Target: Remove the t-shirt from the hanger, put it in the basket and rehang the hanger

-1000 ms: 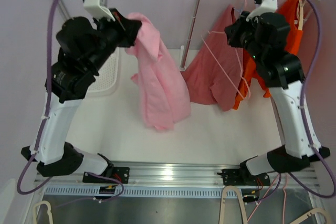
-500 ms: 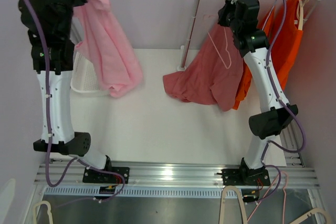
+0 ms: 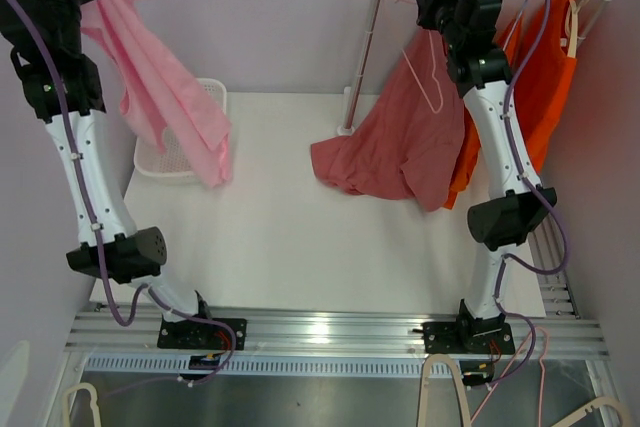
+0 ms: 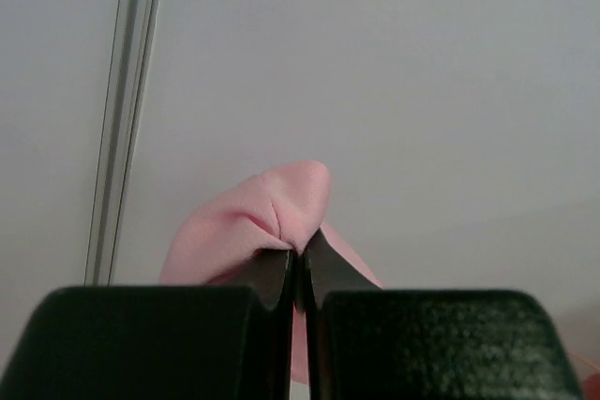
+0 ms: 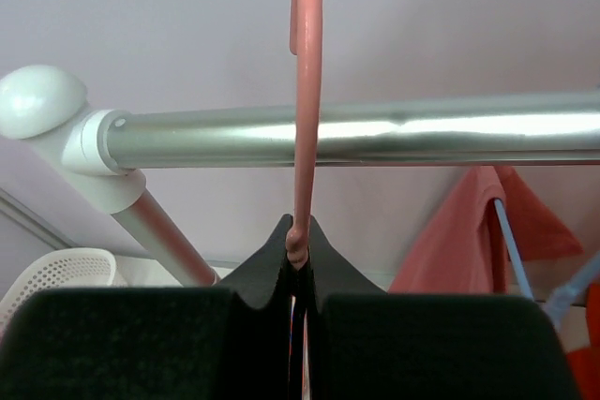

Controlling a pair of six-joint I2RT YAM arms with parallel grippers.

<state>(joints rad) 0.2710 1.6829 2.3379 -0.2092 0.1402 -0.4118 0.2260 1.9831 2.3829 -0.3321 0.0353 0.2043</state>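
Left wrist: left gripper (image 4: 300, 264) is clamped on a small fold of the pink t-shirt (image 4: 272, 213). Jaws are nearly touching, w/ only a thin pinch of cloth between them. Risk: that little bite slips out under the shirt's own weight.

Right wrist: right gripper (image 5: 298, 250) is clenched on the neck of the pink hanger (image 5: 306, 91), just below the rail (image 5: 375, 138). The hook crosses in front of the rail and runs out of frame, so whether it sits over the bar can't be told. If let go before it's seated, the hanger probably drops.

Top external: t-shirt is off the hanger. It hangs from the raised left arm at far left, lower edge down by the white basket (image 3: 205, 87), partly in front of it. Risk: dropped from this high, the cloth may drape over the basket rim or land on the table (image 3: 280, 237). At right, the bare hanger wire lies against the coral shirt (image 3: 390, 147), beside the orange shirt (image 3: 545, 87). It could snag the coral one and drag it.
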